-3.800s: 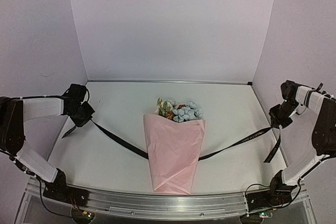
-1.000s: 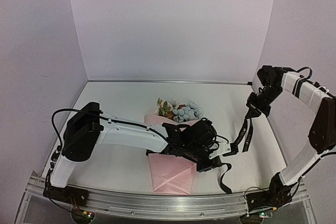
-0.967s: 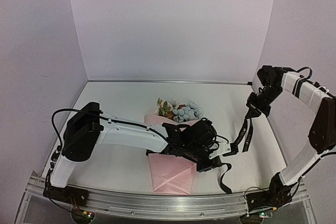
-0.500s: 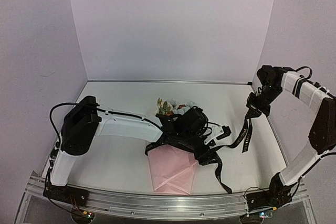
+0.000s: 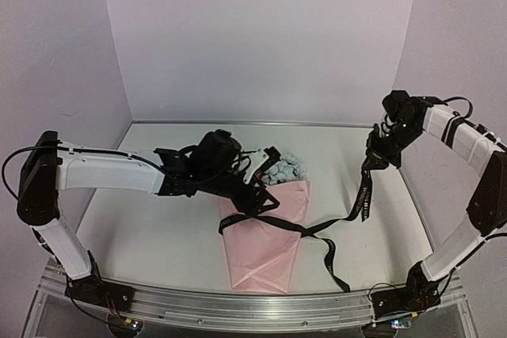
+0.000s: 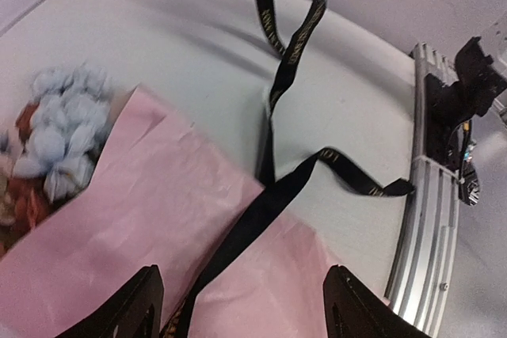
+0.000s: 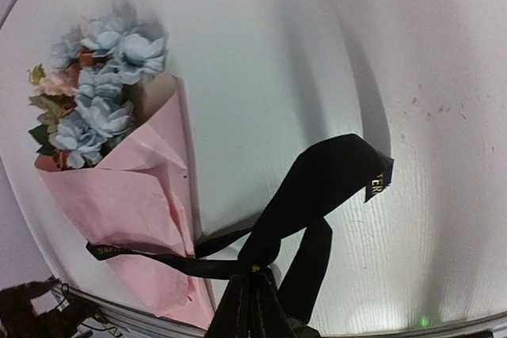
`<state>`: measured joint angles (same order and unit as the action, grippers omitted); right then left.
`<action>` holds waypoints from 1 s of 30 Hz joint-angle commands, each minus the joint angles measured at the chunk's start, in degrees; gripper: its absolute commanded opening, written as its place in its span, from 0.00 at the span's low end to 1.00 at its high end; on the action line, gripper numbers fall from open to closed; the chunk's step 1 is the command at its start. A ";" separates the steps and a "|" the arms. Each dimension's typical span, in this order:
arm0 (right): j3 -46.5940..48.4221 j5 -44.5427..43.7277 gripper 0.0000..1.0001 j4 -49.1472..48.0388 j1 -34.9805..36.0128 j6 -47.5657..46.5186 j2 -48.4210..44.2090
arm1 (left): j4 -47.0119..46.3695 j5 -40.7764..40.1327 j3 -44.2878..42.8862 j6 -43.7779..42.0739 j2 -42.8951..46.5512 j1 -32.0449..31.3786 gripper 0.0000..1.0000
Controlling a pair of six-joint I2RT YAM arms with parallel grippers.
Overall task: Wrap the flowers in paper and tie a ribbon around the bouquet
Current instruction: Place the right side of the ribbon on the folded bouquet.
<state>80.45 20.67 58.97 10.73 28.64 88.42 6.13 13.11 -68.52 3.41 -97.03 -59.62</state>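
Over the bouquet, the left hand hovers spread; the raised right hand pinches the ribbon.

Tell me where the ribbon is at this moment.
In the top view the ribbon lies across the middle of the pink paper cone, then rises on the right to the right gripper; its loose end trails toward the near rail.

Top external camera: fixed high behind the arm bases, facing down and forward over the whole table to the back wall. Left wrist camera: close above the bouquet, looking past its own fingers toward the table's right side. Right wrist camera: farther off, looking down. All three views share the bouquet and the ribbon crossing it.
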 commanded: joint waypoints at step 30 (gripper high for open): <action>-2.99 23.52 0.38 -2.75 30.93 -13.04 8.37 | 2.85 -1.14 9.17 6.00 -1.59 6.26 0.65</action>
<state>76.44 49.17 50.99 41.29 19.17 98.90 9.11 10.78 -58.36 10.33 -99.94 -53.60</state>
